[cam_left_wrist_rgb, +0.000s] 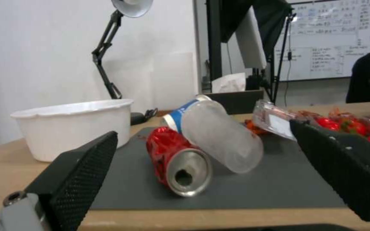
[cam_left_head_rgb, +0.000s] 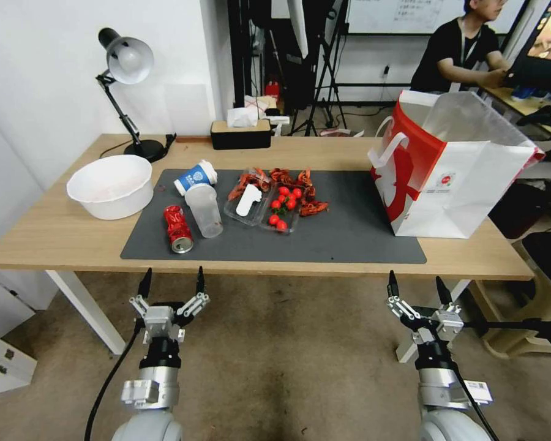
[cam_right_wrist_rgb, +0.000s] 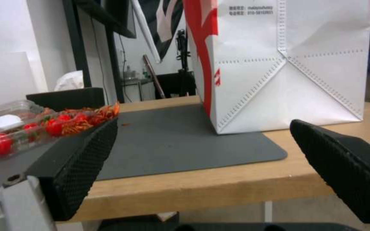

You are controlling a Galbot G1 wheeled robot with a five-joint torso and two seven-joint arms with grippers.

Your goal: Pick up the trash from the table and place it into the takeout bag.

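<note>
While both grippers hover spread wide before the table (cam_left_head_rgb: 55, 236), the red drink can (cam_left_head_rgb: 177, 228) lies on the mat — long axis toward the nearer left gripper (cam_left_head_rgb: 172, 284) — right gripper (cam_left_head_rgb: 417, 288) faces the takeout bag (cam_left_head_rgb: 465, 184).

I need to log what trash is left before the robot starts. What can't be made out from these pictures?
- Takeout bag contents: head view, its walls hide them.
- Paper cup: left wrist view, mostly behind the plastic cup.
- Large white bowl contents: head view, too washed out.
</note>
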